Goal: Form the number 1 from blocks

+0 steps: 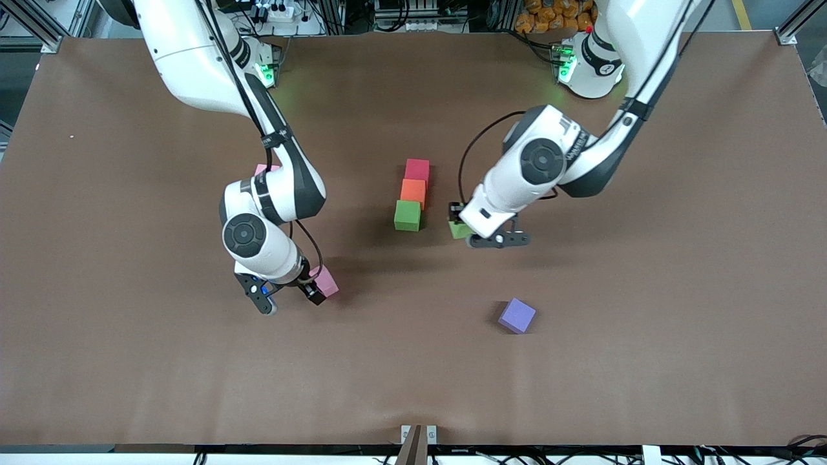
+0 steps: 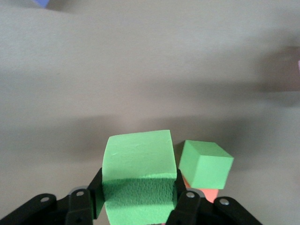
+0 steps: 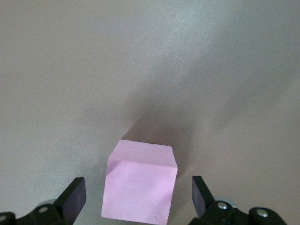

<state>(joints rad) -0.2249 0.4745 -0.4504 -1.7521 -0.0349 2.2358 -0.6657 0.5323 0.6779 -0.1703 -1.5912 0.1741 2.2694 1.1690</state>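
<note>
1. Lined up mid-table, touching or nearly so, in a straight column running toward the front camera: red cube (image 1: 417,169) farthest, then orange cube (image 1: 413,192), then row green cube (image 1: 408,216) nearest.
2. Clamped in the left gripper (image 1: 462,221): held green cube (image 1: 459,230), both fingers pressed flat against its opposite sides in the left wrist view, where the held green cube (image 2: 139,161) fills the space between the fingers (image 2: 180,197).
3. Hanging just beside the row green cube (image 2: 205,164), toward the left arm's end of the table, with a clear gap between the two (whether lifted off the table (image 1: 646,290) or resting on it cannot be told).
4. Glimpsed under that row cube in the left wrist view: a sliver of the orange cube (image 2: 206,195).
5. Spread wide over the pink cube (image 1: 327,282): right gripper (image 1: 291,298), low above the table toward the right arm's end.
6. Seen from the right wrist: pink cube (image 3: 139,183) sitting on the table between the fingers (image 3: 74,197), touched by neither, bare table showing on both sides.
7. Lying alone, nearer the front camera than the row and well apart from it: purple cube (image 1: 517,316), turned at an angle
</note>
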